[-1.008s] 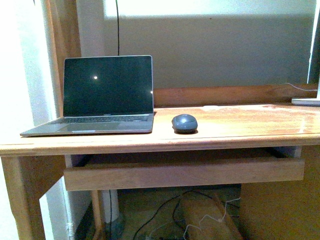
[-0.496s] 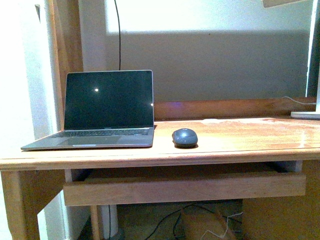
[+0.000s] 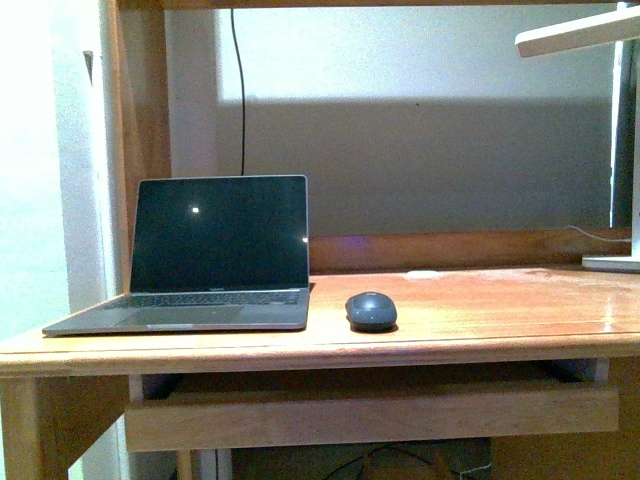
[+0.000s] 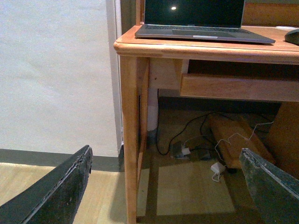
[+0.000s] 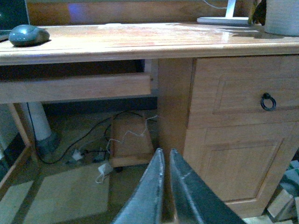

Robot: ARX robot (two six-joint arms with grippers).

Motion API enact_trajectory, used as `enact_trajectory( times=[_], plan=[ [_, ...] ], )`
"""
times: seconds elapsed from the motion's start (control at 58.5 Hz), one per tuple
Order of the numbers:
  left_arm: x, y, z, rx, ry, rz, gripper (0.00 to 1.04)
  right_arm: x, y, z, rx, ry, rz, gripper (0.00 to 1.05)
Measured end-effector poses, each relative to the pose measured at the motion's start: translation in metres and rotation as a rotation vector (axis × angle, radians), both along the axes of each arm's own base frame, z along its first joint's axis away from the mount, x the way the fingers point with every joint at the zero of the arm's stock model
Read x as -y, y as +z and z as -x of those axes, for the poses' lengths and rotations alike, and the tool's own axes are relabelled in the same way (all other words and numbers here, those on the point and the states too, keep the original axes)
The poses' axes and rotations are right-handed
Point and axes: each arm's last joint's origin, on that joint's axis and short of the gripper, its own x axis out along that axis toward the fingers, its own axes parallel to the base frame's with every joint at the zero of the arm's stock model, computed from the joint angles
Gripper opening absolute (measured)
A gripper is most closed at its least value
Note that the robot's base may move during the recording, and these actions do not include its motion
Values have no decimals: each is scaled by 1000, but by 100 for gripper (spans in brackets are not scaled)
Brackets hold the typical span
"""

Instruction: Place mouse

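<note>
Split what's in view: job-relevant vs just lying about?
Job: small dark grey oval mouse; wooden desk top it sits on.
Lying about: open grey laptop; white lamp base; floor cables; drawer ring pull.

In the front view neither arm showed. A white lamp (image 3: 580, 32) was cut off by the right edge, its base (image 3: 614, 263) only partly seen. The table (image 3: 480, 330) ran past both side edges. In the left wrist view the mouse (image 4: 293, 36) was clipped at the edge. Its logo was too small to make out anywhere.
</note>
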Motion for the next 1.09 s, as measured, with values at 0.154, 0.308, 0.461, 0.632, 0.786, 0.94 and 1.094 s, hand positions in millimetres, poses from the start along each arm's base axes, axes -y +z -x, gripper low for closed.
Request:
enact_trajectory(
  times=[0.154, 0.308, 0.461, 0.632, 0.786, 0.94, 1.094],
  plan=[
    [0, 0, 0, 0, 0, 0, 97, 0, 0, 0, 0, 0, 0, 42],
    [0, 0, 0, 0, 0, 0, 97, 0, 0, 0, 0, 0, 0, 68],
    [0, 0, 0, 0, 0, 0, 97, 0, 0, 0, 0, 0, 0, 95],
    [0, 0, 0, 0, 0, 0, 97, 0, 0, 0, 0, 0, 0, 97],
    [0, 0, 0, 0, 0, 0, 97, 0, 0, 0, 0, 0, 0, 97],
    [0, 0, 0, 0, 0, 0, 97, 0, 0, 0, 0, 0, 0, 97],
    [0, 0, 0, 0, 0, 0, 97, 0, 0, 0, 0, 0, 0, 97]
  ],
)
